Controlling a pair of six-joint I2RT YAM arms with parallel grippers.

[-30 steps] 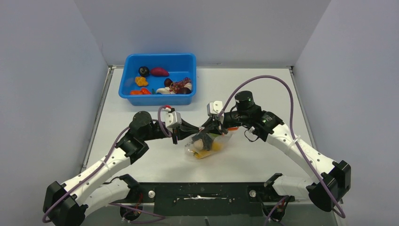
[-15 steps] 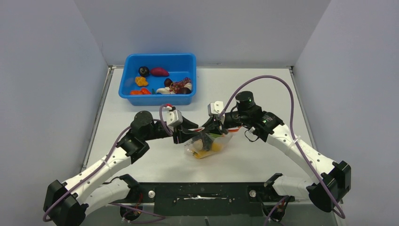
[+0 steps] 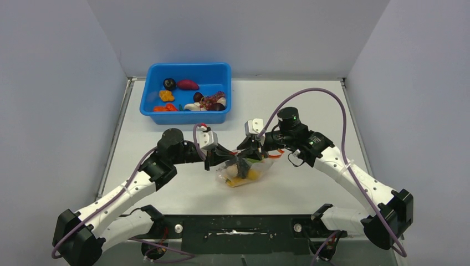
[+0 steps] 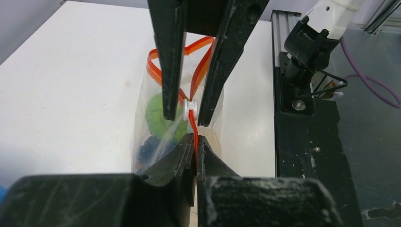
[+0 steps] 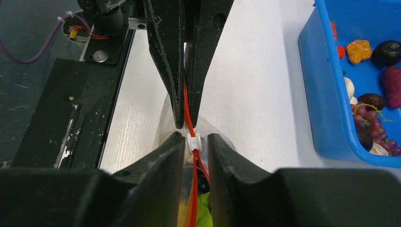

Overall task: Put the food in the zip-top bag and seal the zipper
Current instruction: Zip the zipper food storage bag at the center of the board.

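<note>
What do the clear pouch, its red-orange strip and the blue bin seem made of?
Clear zip-top pouch: thin soft plastic film, glossy, wrinkled and see-through. Red-orange zipper strip: flexible plastic, bending in a loop. Blue rectangular bin: probably rigid moulded plastic, smooth.

A blue rectangular plastic bin (image 3: 185, 117) sits at the far left of a pale grey tabletop (image 3: 249, 100), its long side parallel to the back edge. The right wrist view shows the bin's near wall (image 5: 324, 104) rising from the same tabletop (image 5: 260, 71). Plain lilac-grey panels enclose the scene: a back wall (image 3: 238, 33), a left wall (image 3: 50, 111) and a right wall (image 3: 421, 83). Along the near edge runs a scuffed black metal mounting plate (image 3: 238, 233) with a silver bolt (image 3: 178, 228) left of centre and another (image 3: 297, 227) right of centre. The plate (image 4: 312, 142) lies right of the tabletop (image 4: 71, 71) in the left wrist view.
</note>
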